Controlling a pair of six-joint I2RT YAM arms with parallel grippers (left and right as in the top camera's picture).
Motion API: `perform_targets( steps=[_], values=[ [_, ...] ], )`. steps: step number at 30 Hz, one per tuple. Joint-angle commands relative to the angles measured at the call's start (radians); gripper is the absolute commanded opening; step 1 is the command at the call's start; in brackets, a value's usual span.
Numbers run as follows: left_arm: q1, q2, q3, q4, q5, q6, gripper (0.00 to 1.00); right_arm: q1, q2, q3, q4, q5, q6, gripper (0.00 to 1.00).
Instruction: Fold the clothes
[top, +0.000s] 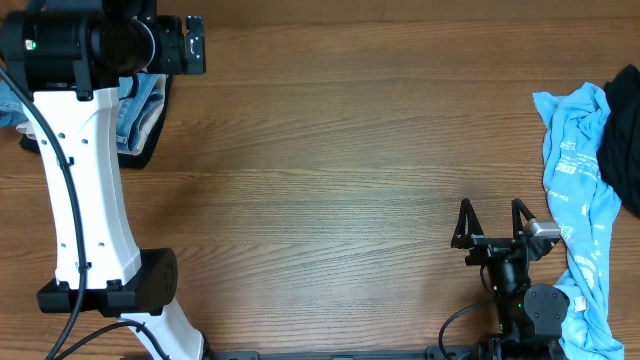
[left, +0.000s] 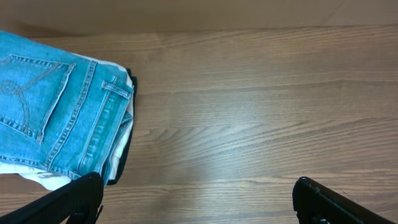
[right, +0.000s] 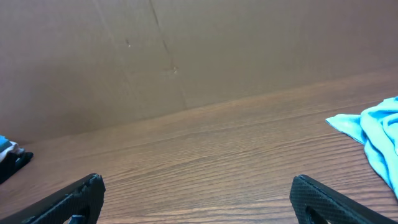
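Observation:
The light blue jeans (top: 143, 108) lie folded at the far left of the table, on top of a small stack with pale and black cloth under them. In the left wrist view the jeans (left: 56, 112) show a stitched back pocket and waistband. My left gripper (left: 199, 199) is open and empty, above bare wood just right of the stack; in the overhead view it (top: 193, 45) is at the far left. My right gripper (top: 493, 222) is open and empty near the front right, and it (right: 199, 196) also shows in the right wrist view.
A cyan T-shirt with white print (top: 578, 200) lies crumpled along the right edge, also in the right wrist view (right: 380, 130). A black garment (top: 625, 130) lies beside it at the far right. A brown wall stands behind the table.

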Motion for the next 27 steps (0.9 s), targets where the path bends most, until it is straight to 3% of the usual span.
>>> perform_targets(
  steps=[1,4,9,14,21,27],
  values=[
    [0.004,-0.032,0.003,0.057,0.016,-0.037,1.00,0.003,-0.010,-0.011,0.006,-0.002,-0.003,1.00],
    [-0.012,-0.111,-0.071,0.251,0.049,-0.111,1.00,0.003,-0.010,-0.011,0.006,-0.002,-0.003,1.00],
    [-0.042,-0.340,-0.399,0.513,0.027,-0.103,1.00,0.003,-0.010,-0.011,0.006,-0.002,-0.003,1.00],
    [-0.041,-0.611,-0.856,0.715,0.023,-0.105,1.00,0.003,-0.010,-0.011,0.006,-0.002,-0.003,1.00],
    [-0.027,-1.031,-1.506,0.977,0.059,-0.195,1.00,0.003,-0.010,-0.011,0.006,-0.002,-0.003,1.00],
    [-0.014,-1.363,-2.001,1.299,0.059,-0.208,1.00,0.003,-0.010,-0.011,0.006,-0.002,-0.003,1.00]
  ],
)
